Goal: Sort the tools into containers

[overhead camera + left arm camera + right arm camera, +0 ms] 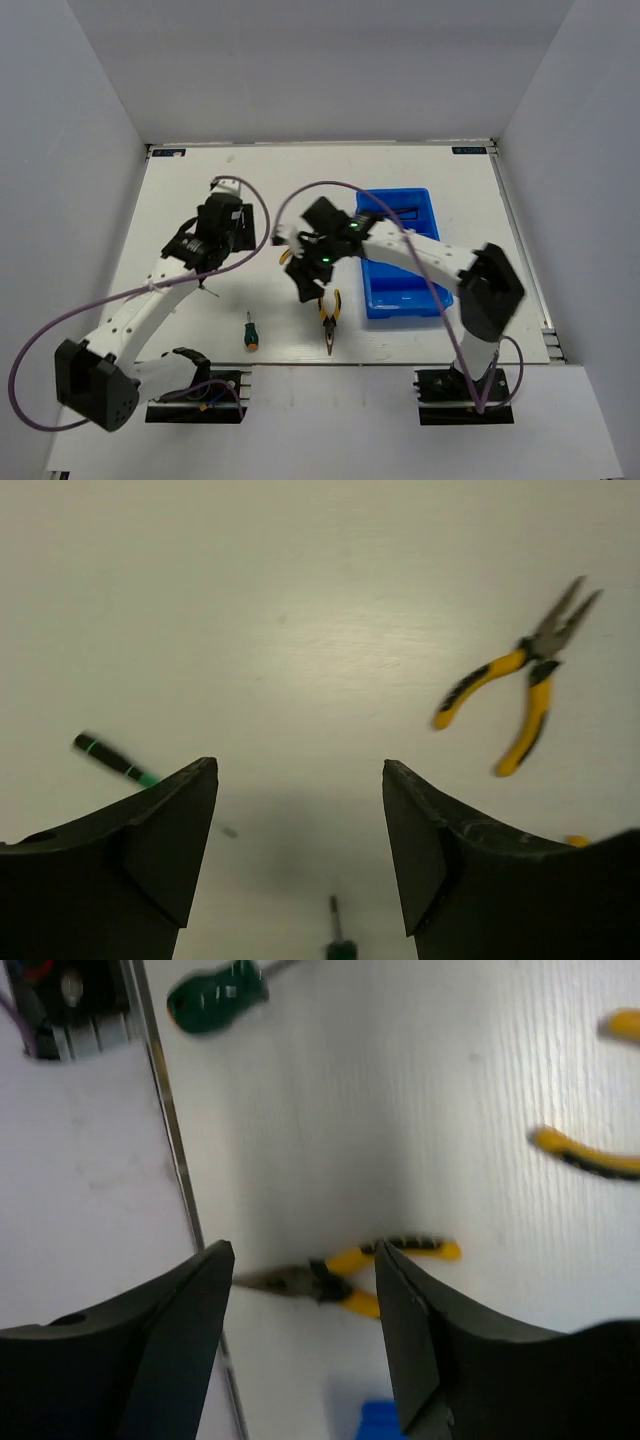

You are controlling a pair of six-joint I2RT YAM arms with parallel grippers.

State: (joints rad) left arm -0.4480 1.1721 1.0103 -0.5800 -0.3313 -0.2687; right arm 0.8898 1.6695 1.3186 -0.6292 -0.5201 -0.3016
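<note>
The right gripper hangs just left of the blue tray. Its jaws are spread with nothing between them. A pair of pliers lies flat on the table directly below the gap, left of the tray's near corner, nose pointing away from the tray's far end. A second pair of pliers lies left of the tray too, farther back and partly under the arm.

The green-handled screwdriver rests well left of the tray. The left gripper hovers farther left again, released and empty. In its wrist view a thin screwdriver shows blurred beside one finger.

The pliers are probably the heaviest pieces here: rigid steel with rubbery sleeves that should resist slipping. The handles splay and may swing on the pivot. The safest hold therefore looks to be across both handles just behind the joint, near the balance point, so the nose does not droop.

The stubby screwdriver is light but likely to roll, so a pinch across its fat handle suits it. The thin one looks slim and hard to pinch off the flat surface.
</note>
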